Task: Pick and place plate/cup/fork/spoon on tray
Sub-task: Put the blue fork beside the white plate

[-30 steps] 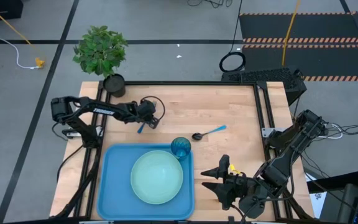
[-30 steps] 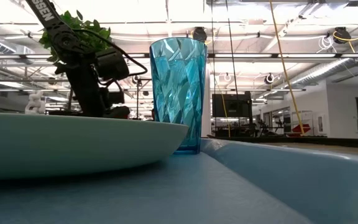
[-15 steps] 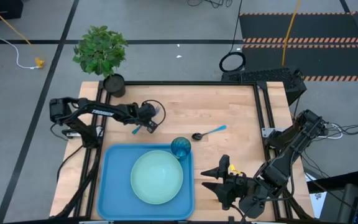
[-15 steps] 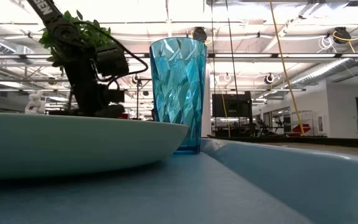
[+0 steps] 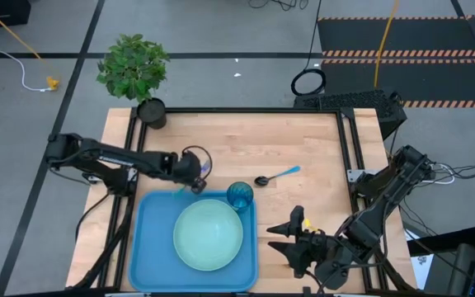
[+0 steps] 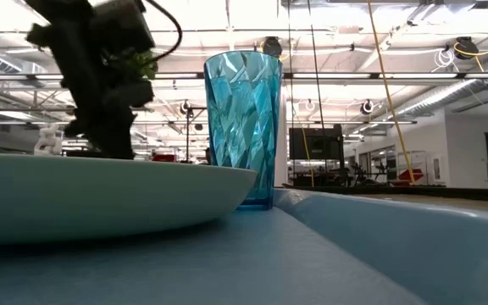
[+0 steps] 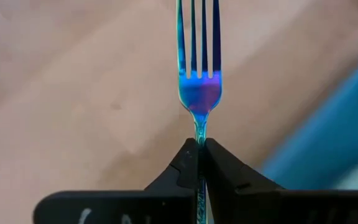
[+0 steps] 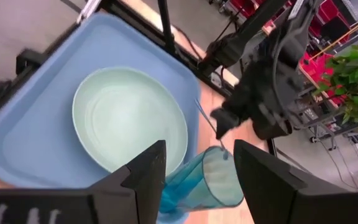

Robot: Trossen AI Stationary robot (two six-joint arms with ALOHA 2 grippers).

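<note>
Your left gripper [image 7: 199,163] had its fingers clamped on the slim blue-handled fork [image 7: 198,62], just over the far rim of the bright blue rectangular plastic tray [image 5: 151,247]; lowering it gently left of the pale mint-green round plate [image 5: 209,235] looked best. Your right gripper [image 5: 291,239] waited, fingers apart.

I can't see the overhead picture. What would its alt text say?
The left gripper holds the fork at the blue tray's far edge; the tray carries the plate and cup. The spoon lies on the table; the right gripper waits nearby.
</note>
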